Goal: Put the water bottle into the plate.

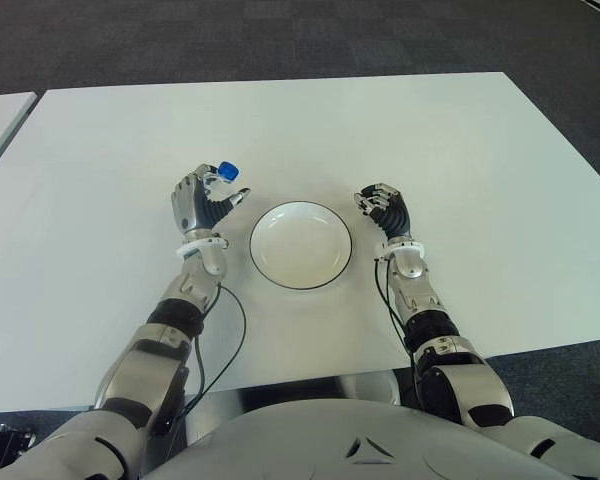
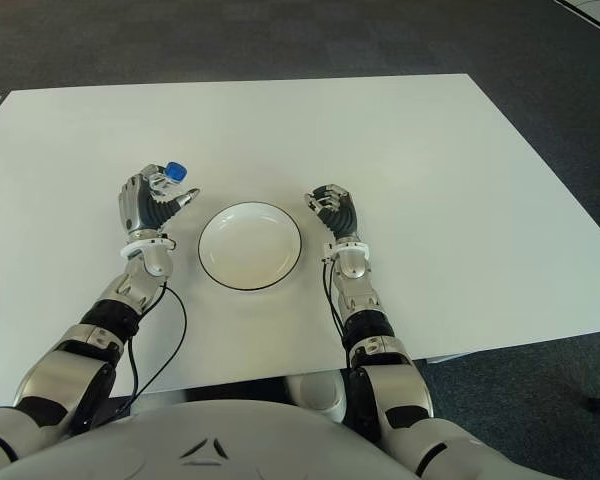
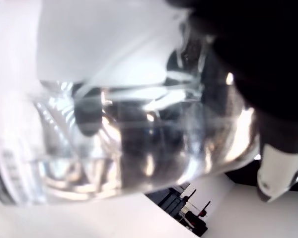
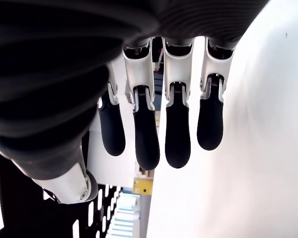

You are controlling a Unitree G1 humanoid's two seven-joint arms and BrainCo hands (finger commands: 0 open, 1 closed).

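**Bottle gripped left of plate, transfer not yet made**

Left eye view: the plate (image 1: 301, 245) is the landmark, white with a dark rim, empty, on the white table (image 1: 460, 160). The left hand (image 1: 202, 203) shows just to the plate's left, fingers curled round the water bottle (image 1: 223, 176); only the blue cap and a bit of clear neck stick out above the fist. Whether the bottle's base touches the table cannot be told. The right hand (image 1: 384, 208) shows just to the plate's right, idle, holding nothing.

Right eye view: same layout. The bottle cap sits at the plate's far-left side, clear of the rim, not over the bowl.

Left wrist view: the frame is filled with clear ribbed plastic of the bottle pressed up close, with a dark finger and its white tip wrapped over it. The grasp looks firm.

Right wrist view: four fingers (image 4: 178, 134) hang straight and slightly apart, thumb off to the side, nothing between them, white table beyond.

Step, as a judgement: grasp done, carry stage in hand. The next move likely calls for the left hand to shift toward the plate's centre, clear the near rim, lower the bottle inside, then release. A tall bottle in a shallow bowl could tip on release.
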